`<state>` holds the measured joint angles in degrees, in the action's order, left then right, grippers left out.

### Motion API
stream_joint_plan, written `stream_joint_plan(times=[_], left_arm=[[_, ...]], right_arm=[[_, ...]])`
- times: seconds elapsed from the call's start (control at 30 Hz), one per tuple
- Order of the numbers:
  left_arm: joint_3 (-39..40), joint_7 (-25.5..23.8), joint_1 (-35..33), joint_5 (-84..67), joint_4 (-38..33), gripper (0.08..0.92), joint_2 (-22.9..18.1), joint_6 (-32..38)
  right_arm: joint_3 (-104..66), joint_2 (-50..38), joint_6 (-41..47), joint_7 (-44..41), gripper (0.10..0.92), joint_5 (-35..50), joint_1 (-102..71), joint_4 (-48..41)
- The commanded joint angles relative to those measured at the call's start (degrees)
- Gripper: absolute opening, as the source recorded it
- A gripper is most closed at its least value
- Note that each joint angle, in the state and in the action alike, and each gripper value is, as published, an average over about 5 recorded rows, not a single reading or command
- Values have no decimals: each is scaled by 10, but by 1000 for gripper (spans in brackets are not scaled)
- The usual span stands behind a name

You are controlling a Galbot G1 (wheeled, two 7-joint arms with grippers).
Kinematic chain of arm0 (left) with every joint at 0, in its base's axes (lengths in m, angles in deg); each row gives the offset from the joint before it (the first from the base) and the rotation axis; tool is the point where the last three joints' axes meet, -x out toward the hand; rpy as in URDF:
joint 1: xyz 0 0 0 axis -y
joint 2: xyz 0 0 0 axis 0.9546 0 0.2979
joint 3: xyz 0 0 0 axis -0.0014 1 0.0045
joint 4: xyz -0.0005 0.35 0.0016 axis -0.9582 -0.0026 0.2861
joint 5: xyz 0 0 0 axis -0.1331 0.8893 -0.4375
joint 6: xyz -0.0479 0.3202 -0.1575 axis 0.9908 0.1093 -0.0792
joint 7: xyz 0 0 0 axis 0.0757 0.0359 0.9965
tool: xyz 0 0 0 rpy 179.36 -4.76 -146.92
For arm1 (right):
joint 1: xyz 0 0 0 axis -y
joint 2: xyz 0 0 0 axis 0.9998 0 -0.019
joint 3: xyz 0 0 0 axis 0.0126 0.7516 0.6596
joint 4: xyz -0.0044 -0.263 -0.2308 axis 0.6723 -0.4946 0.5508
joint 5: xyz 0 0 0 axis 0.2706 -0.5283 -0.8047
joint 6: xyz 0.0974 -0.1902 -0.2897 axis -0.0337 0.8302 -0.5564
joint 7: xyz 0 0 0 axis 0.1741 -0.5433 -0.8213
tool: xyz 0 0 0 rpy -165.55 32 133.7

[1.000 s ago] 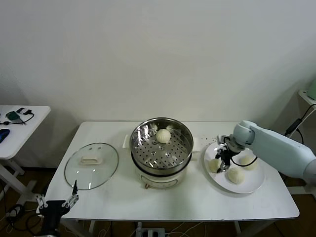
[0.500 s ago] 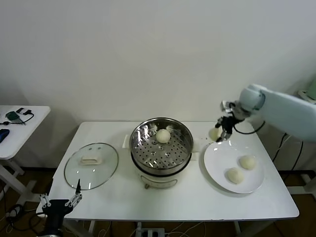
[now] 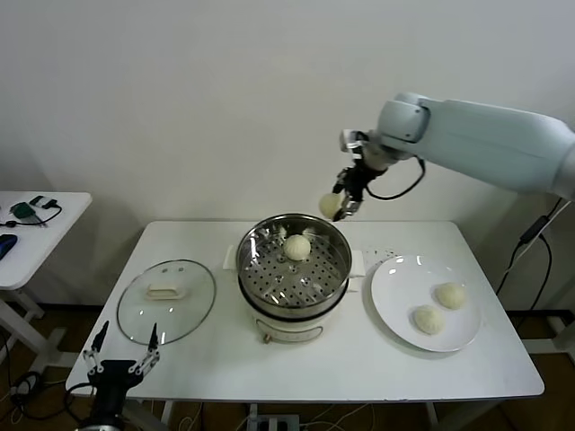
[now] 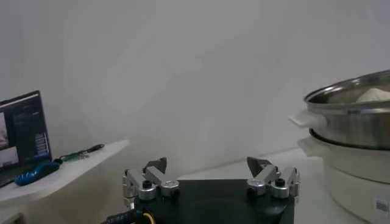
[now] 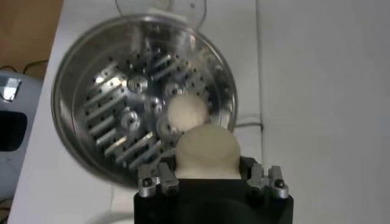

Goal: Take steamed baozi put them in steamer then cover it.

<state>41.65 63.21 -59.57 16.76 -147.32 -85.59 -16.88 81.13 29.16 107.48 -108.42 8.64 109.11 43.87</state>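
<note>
The right pincer (image 3: 338,206), closed on one steamed baozi (image 3: 330,206), hangs in the air above the far right rim of the steamer (image 3: 294,274). In the right wrist view the held baozi (image 5: 207,152) sits between the fingers (image 5: 150,183), directly over the perforated tray. A second baozi (image 3: 297,247) lies on that tray toward its far side. Two more baozi (image 3: 450,295) (image 3: 428,319) rest on the white plate (image 3: 395,278), which stands on the worktop (image 3: 359,364) just right of the steamer. The cover (image 3: 167,301) (clear glass, cream handle up) lies flat on the worktop to the left of the steamer, apart from it. The left pincer (image 3: 122,350) hangs above the worktop's near left edge, jaws spread wide and holding nothing.
</note>
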Motion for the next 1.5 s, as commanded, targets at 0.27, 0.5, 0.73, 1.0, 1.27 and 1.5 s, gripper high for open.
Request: stream_joint_plan(times=[0.27, 0.5, 0.73, 1.0, 1.27, 1.5], left_arm=[[-3, 0, 11, -1, 4, 823, -1, -1], [-4, 0, 14, -2, 10, 823, -3, 0], [-4, 0, 20, -2, 14, 823, -3, -2], [-4, -1, 24, -1, 16, 823, -3, -5], [-3, -1, 27, 1, 13, 823, -3, -9], [0, 0, 28, 6, 10, 823, -5, -12]], right_arm=[[24, 141, 44, 44, 670, 11, -83, -12], [20, 153, 50, 49, 670, -12, -124, -36], [7, 150, 51, 52, 680, -24, -142, -56], [-20, 137, 56, 55, 807, -23, -144, -52], [-11, 64, 27, 4, 823, -42, -65, 5], [11, -78, -17, -51, 823, -62, 26, 77]])
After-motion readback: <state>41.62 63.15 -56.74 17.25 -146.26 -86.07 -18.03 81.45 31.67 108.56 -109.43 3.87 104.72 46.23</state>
